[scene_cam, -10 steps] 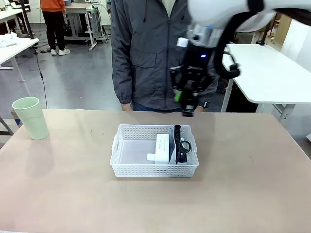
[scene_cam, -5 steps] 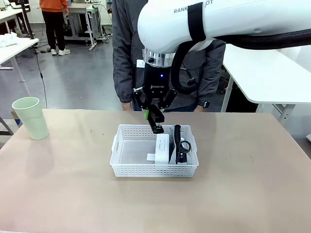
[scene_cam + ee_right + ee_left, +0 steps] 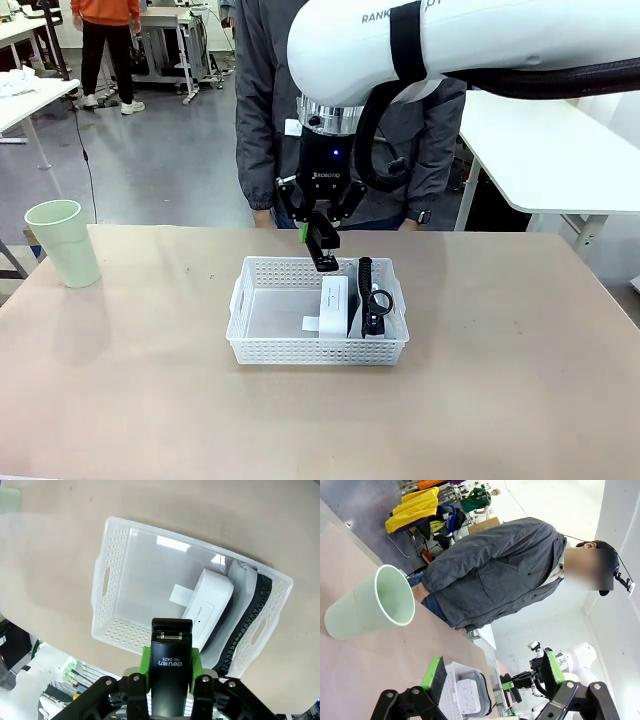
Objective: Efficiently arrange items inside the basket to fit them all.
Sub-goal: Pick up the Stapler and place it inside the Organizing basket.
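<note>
1. A beige worktop (image 3: pixel 120 400) carries everything, and a person in a grey jacket (image 3: pixel 265 100) stands at its far side.
2. The white right arm (image 3: pixel 480 40) reaches across from the right, its wrist pointing straight down over the middle.
3. A shallow white perforated plastic basket (image 3: pixel 250 345) sits mid-worktop, its left half bare.
4. A grey zip pouch with a black strap (image 3: pixel 366 295) stands on edge along the basket's right wall.
5. A white rectangular box (image 3: pixel 334 300) stands just left of the pouch, against it.
6. A pale green cup (image 3: pixel 62 243) stands upright at the far left, well apart from the basket.
7. The right end effector (image 3: pixel 318 240) is clamped on a black stapler (image 3: pixel 170 650), hanging over the basket's far rim.
8. The left end effector (image 3: pixel 493 670) has its fingers spread apart, gripping nothing.
</note>
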Controlling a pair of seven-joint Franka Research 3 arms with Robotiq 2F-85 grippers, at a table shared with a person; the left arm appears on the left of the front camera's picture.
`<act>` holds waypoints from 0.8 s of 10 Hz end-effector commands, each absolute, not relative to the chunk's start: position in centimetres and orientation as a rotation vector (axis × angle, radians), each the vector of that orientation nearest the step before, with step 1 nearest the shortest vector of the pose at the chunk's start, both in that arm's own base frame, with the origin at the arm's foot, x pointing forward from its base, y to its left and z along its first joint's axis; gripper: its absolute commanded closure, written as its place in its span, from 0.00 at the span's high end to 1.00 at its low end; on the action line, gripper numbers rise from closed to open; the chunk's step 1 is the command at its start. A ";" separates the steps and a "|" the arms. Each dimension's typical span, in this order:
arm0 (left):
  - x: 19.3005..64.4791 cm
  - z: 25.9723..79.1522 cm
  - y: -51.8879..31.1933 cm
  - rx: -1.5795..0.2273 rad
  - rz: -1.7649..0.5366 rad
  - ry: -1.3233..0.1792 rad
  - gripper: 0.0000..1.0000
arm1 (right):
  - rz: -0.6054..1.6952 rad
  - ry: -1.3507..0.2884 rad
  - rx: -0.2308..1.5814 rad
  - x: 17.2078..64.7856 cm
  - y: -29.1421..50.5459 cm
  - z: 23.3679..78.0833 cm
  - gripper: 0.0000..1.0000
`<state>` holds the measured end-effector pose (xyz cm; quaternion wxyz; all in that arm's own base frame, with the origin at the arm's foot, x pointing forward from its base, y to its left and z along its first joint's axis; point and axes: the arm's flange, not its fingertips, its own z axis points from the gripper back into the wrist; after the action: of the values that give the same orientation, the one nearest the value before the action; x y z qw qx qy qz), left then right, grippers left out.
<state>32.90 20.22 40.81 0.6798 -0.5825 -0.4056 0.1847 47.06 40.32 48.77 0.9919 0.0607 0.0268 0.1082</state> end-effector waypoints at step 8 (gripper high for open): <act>32.8 40.8 20.2 -1.317 0.403 -0.929 1.00 | 0.207 -0.093 0.013 44.6 48.6 38.7 0.37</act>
<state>32.90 20.22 40.81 0.6797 -0.5825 -0.4056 0.1848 44.23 48.46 39.02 0.9944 0.0085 -0.0061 0.1050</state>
